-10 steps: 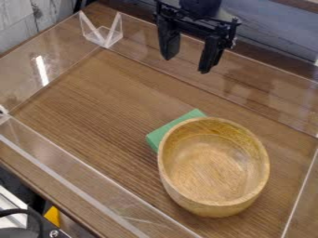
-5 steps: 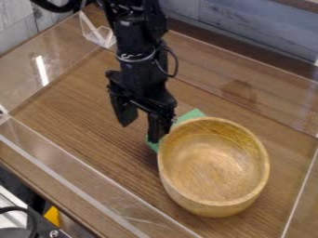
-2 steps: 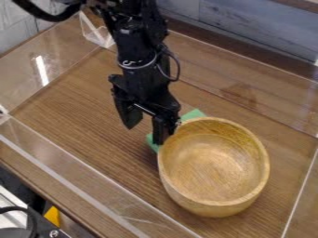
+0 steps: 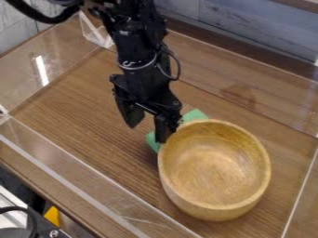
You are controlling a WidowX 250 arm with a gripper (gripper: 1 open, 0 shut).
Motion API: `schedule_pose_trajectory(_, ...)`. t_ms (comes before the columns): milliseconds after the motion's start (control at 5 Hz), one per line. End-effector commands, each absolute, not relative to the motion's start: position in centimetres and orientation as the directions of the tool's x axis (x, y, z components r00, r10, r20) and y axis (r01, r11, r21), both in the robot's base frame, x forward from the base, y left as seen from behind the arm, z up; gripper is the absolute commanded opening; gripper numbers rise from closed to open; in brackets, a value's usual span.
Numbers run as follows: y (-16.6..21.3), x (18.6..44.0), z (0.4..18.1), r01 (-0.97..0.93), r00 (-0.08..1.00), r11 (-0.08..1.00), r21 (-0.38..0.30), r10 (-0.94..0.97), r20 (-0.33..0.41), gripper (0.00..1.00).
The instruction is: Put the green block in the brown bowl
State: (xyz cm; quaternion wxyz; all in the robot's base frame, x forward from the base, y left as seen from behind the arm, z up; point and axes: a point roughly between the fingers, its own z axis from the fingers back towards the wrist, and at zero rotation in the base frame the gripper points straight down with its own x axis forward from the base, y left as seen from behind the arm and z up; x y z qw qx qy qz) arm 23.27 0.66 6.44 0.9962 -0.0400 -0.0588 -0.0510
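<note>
The green block point(image 4: 194, 116) lies on the wooden table, tucked against the far-left rim of the brown bowl point(image 4: 214, 170); only small parts of it show beside the arm. My gripper point(image 4: 145, 124) points straight down over the block's left part, its two dark fingers point(image 4: 129, 113) spread open and reaching down to about table level. Whether the fingers touch the block cannot be made out. The bowl's inside holds nothing.
Clear acrylic walls point(image 4: 50, 153) fence the wooden table point(image 4: 87, 112) on all sides. A small clear triangular stand point(image 4: 99, 33) sits at the far left corner. The black arm point(image 4: 130, 28) rises from the gripper toward the top of the view.
Two seconds ago the gripper hung high at the far side; it came down beside the bowl over the block. Over the last second it has barely shifted.
</note>
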Motion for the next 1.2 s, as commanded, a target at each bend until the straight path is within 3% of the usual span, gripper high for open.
schedule_pose_trajectory(0, 0.1, 23.7, 6.6, 0.118, 0.983, 0.99, -0.075, -0.105, 0.151, 1.0)
schedule_pose_trajectory(1000, -0.9, 24.6, 4.9, 0.122, 0.982, 0.989, -0.08, -0.109, 0.156, 1.0)
